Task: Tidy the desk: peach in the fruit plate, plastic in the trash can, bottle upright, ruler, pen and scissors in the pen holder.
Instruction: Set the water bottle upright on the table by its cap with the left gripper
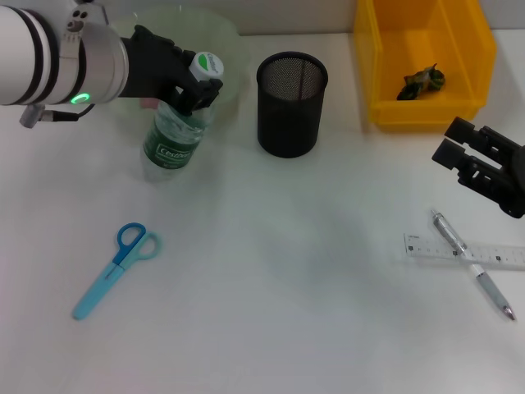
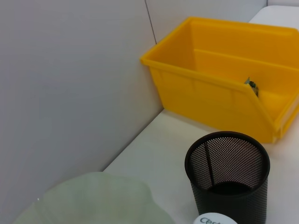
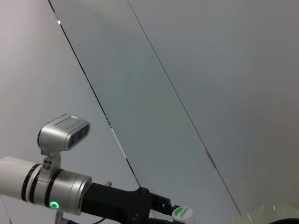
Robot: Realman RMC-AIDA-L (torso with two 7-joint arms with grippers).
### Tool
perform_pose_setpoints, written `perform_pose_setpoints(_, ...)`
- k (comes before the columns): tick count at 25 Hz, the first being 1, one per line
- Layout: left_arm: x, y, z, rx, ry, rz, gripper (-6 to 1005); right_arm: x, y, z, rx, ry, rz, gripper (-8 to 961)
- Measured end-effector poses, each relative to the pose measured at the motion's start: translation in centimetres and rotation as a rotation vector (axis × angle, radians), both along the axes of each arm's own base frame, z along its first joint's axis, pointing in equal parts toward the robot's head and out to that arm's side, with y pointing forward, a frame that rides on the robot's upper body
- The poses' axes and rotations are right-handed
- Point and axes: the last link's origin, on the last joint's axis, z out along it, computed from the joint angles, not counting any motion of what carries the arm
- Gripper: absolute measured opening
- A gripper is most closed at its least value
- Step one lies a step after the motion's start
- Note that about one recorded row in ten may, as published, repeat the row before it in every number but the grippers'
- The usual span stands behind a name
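My left gripper (image 1: 193, 86) is shut on the neck of a clear bottle (image 1: 172, 139) with a green label and a white-green cap (image 1: 207, 66). The bottle is held tilted, left of the black mesh pen holder (image 1: 291, 103). The pale green fruit plate (image 1: 221, 33) lies behind it. Blue scissors (image 1: 115, 267) lie at the front left. A clear ruler (image 1: 463, 250) and a silver pen (image 1: 474, 264) lie crossed at the right. My right gripper (image 1: 449, 139) is open above them. The peach is mostly hidden.
A yellow bin (image 1: 422, 61) at the back right holds a dark scrap of plastic (image 1: 422, 80). The left wrist view shows the bin (image 2: 219, 93), the pen holder (image 2: 229, 177) and the plate (image 2: 93, 200) against a grey wall.
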Motion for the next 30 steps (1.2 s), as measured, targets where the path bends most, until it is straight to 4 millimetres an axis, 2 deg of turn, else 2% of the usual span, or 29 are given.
perform_pose_setpoints(14,-0.54,0.01,0.91,0.029,-0.095,0.027,432,-0.42,0.83,-0.07,-0.001,-0.013,0.011,705)
perform_pose_setpoints(30,-1.02,-0.01,0.82,0.033,-0.098,0.035,421,-0.44,0.89,-0.06,0.0,-0.012,0.011,704)
